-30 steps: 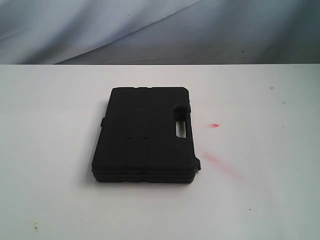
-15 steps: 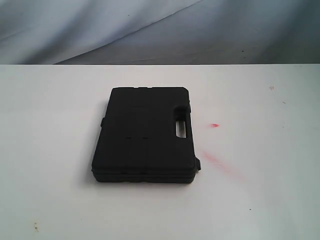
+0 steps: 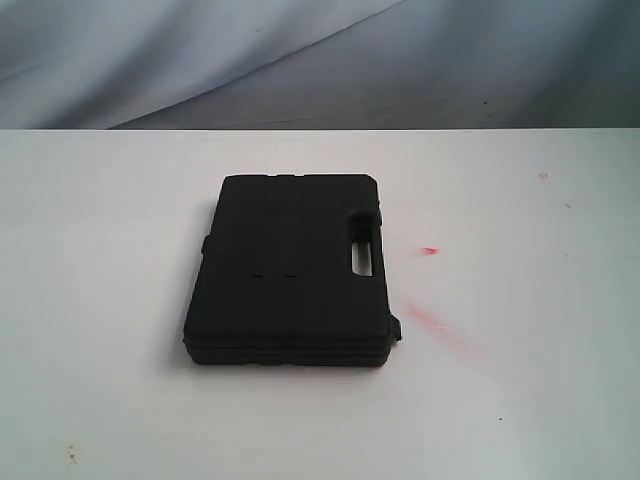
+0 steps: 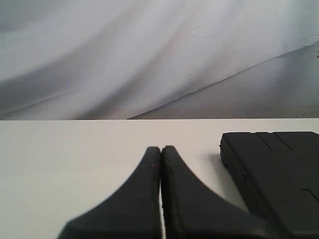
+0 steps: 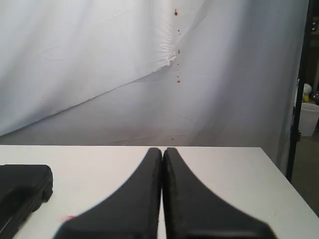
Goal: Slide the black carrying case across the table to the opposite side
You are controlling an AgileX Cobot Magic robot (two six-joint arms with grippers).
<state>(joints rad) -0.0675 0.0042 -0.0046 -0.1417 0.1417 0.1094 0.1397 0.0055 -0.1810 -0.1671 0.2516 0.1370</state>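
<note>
Approach not yet begun: case (image 3: 290,270) lies untouched between the table (image 3: 520,400) side edges; left gripper (image 4: 160,149) and right gripper (image 5: 162,150) are pinched closed, clear of it. Next, likely push its side

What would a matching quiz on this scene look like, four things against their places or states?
Things: 1 flat matte black plastic case; 2 large white tabletop; 3 left claw; 4 small bright red mark.
States: A tips pressed together, gripping nothing; B lies flat and closed; C carries the case; D on the table beside the case's handle edge.
Pairs: 1-B; 2-C; 3-A; 4-D.
</note>
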